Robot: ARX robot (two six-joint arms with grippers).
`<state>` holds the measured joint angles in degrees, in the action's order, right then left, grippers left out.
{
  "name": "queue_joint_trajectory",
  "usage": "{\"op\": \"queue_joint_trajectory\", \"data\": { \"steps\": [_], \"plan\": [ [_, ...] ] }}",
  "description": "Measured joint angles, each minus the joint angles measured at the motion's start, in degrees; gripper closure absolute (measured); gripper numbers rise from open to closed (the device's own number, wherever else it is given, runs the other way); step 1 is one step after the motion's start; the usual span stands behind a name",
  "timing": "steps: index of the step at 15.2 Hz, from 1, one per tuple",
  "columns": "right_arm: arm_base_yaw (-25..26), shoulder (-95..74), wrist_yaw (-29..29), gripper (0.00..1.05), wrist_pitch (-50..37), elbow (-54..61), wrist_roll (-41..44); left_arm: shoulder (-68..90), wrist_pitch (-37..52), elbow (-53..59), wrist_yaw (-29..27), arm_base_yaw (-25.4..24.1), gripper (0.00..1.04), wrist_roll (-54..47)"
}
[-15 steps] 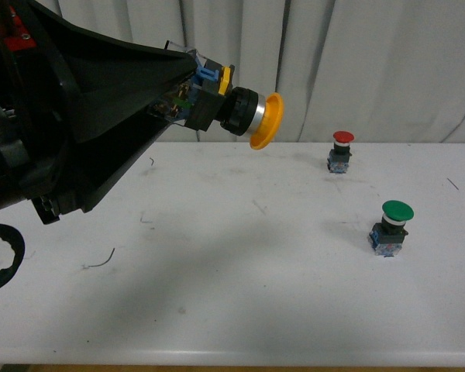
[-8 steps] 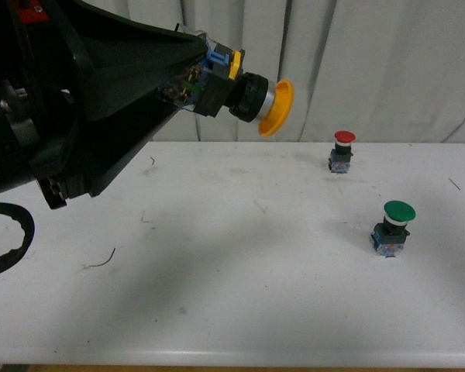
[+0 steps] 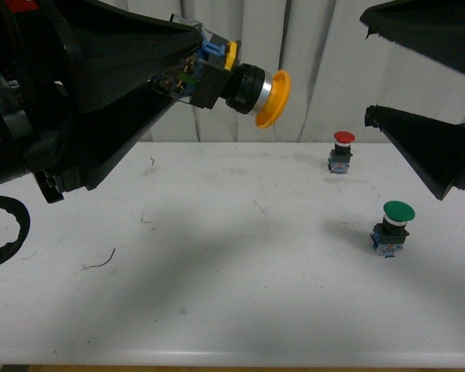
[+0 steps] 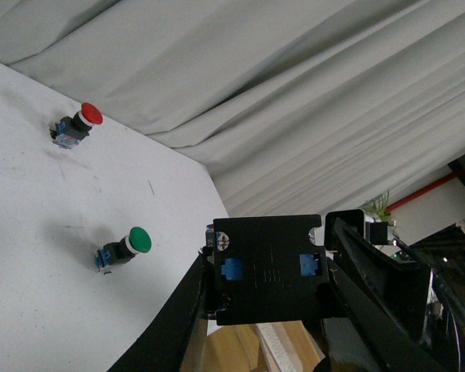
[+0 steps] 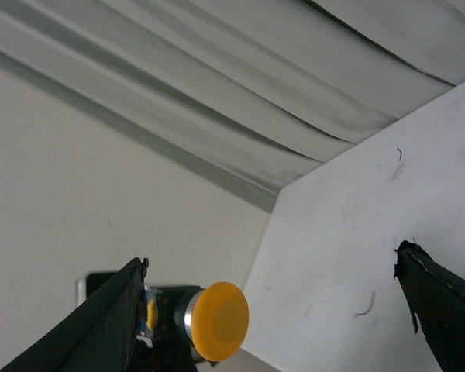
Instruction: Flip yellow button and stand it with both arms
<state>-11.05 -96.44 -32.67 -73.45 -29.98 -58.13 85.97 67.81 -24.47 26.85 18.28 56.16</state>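
Note:
My left gripper [image 3: 187, 74] is shut on the yellow button [image 3: 252, 89] by its blue-and-black base and holds it high above the white table [image 3: 217, 302]. The button lies roughly sideways, its yellow cap pointing right and slightly down. In the left wrist view the button's black base [image 4: 267, 267] fills the space between the fingers. My right gripper [image 3: 366, 66] is open at the upper right, facing the cap with a gap between them. In the right wrist view the yellow cap [image 5: 221, 320] shows between the open fingers [image 5: 101, 333], apart from them.
A red-capped button [image 3: 341, 151] stands upright at the back right of the table. A larger green-capped button [image 3: 393, 226] stands upright nearer, below the right gripper. A grey curtain [image 3: 310, 62] hangs behind the table.
The right gripper has come into the front view from the upper right, open. The left gripper has lifted the yellow button a little higher and turned it slightly.

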Motion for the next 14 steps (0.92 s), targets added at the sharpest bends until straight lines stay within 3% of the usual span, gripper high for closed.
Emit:
{"op": "queue_joint_trajectory", "data": {
  "steps": [2,5,14],
  "plan": [
    [0.2,-2.67,0.81,0.06,-0.33,-0.15,-12.26,0.0,0.31,0.0,0.2,-0.15,0.7,0.02],
    [-2.12,-4.87,3.06,0.06,-0.13,-2.56,-21.59,0.0,0.83,0.0,0.24,-0.15,0.7,0.37],
    [-12.22,-6.6,5.31,0.06,-0.22,-5.2,-25.44,0.02,1.31,0.0,0.37,-0.35,0.7,0.39]
  ]
}}
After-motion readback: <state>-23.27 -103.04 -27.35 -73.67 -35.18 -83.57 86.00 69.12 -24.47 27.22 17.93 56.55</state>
